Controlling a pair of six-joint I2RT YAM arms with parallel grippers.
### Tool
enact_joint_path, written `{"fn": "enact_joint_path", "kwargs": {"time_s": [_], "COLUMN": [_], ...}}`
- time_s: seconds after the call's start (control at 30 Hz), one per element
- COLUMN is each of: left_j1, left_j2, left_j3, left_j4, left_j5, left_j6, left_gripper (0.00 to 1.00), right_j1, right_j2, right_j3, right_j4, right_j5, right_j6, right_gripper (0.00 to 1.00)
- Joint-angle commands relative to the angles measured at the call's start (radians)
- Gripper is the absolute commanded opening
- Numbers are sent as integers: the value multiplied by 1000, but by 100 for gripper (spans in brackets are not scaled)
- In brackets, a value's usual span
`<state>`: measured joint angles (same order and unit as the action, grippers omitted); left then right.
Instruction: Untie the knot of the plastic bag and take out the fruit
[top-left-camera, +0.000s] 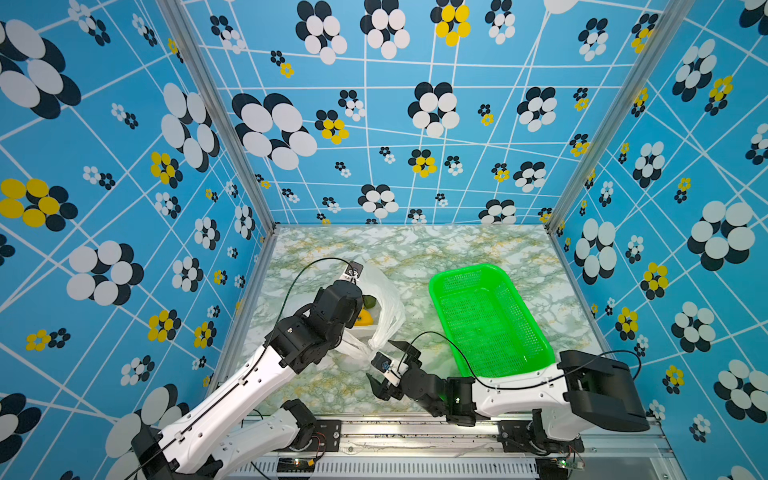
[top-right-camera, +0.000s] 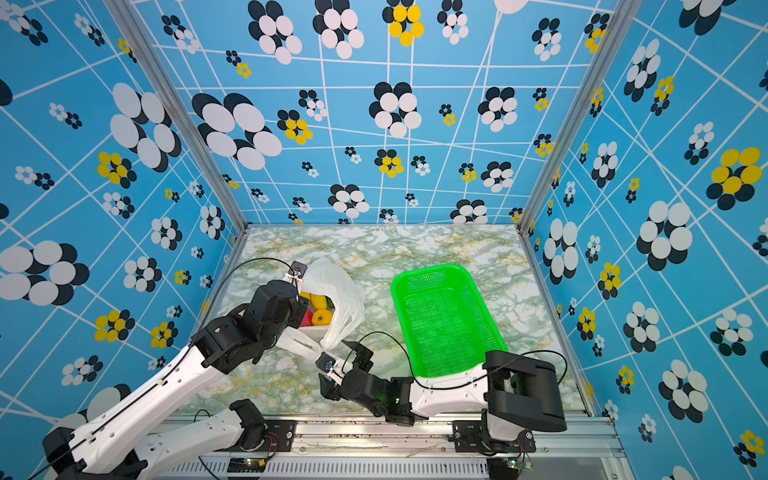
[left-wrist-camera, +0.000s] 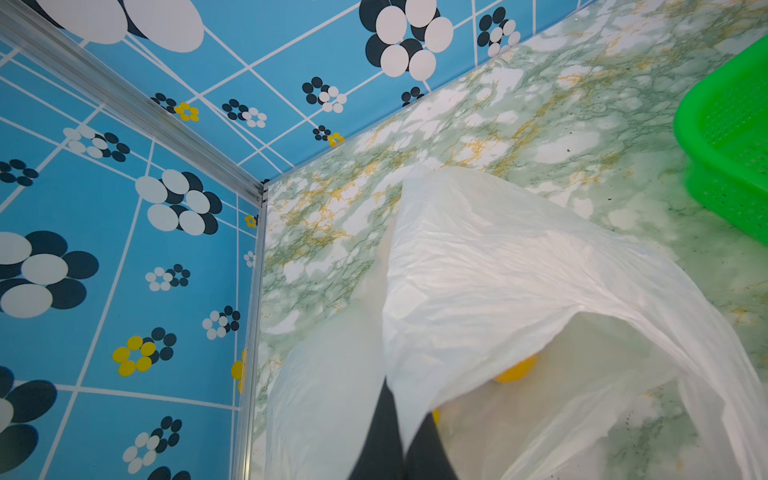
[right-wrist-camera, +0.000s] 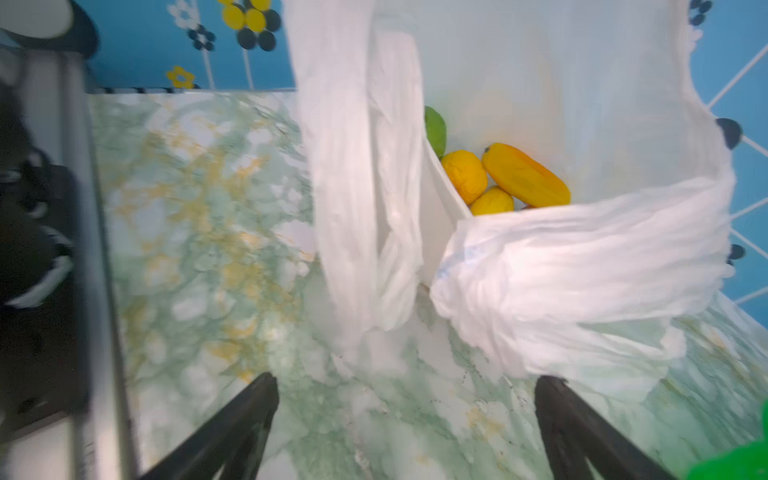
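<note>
Left of the green basket (top-left-camera: 469, 270) in both top views, the plastic bag (top-left-camera: 388, 305) lies on the marble table (top-left-camera: 415, 249) with its mouth open. It is well apart from the basket, with bare table between them.

The left gripper (left-wrist-camera: 404, 415) is closed, and a fold of the bag's rim is pinched between its two dark fingers (left-wrist-camera: 380, 436). It holds this rim lifted, on the side of the bag that is far from the basket.

Inside the open mouth the fruit (right-wrist-camera: 521, 174) is visible: an elongated orange piece, two round yellow-orange ones (right-wrist-camera: 463, 176) touching it, and a green one (right-wrist-camera: 435, 129) partly hidden behind the plastic. In a top view a red piece (top-right-camera: 306, 319) shows too.

The bag's two handle loops (right-wrist-camera: 357, 187) lie as separate strands on the table, about level with the basket's near end.

The right gripper (right-wrist-camera: 405, 386) has its jaws wide apart, and only table surface is between them. It is just beside the ends of the handle loops, on the same side of the basket as the bag. Whether a fingertip touches the plastic, I cannot tell.
</note>
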<state>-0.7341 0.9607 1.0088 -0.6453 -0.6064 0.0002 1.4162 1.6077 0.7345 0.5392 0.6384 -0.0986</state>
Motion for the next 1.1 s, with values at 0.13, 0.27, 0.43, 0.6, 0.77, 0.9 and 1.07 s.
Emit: {"fn": "enact_joint_path", "kwargs": {"time_s": [0.13, 0.27, 0.43, 0.6, 0.77, 0.9, 1.07], "left_j1": [-64, -129, -177, -177, -178, -178, -177], "left_j2": [-25, -31, -82, -119, -163, -175, -156], "left_j3": [2, 6, -38, -46, -42, -49, -39], "left_j4": [-80, -117, -79, -42, -50, -33, -43], "left_j5": [-67, -129, -126, -88, -60, -55, -70], "left_j6": [-24, -46, -34, -31, -52, -38, -35], "left_gripper": [0, 0, 0, 0, 0, 0, 0], "right_j1": [-106, -117, -155, -93, -83, -79, -18], "right_j2": [-31, -61, -87, -112, -201, -330, -339], "right_j3": [51, 28, 60, -79, -178, -268, -317], "right_j4": [69, 135, 33, 221, 230, 150, 149], "right_j5": [210, 222, 148, -270, -219, -264, -285], "right_j6": [85, 34, 97, -51, -23, 14, 19], "right_gripper": [82, 86, 82, 88, 90, 86, 57]}}
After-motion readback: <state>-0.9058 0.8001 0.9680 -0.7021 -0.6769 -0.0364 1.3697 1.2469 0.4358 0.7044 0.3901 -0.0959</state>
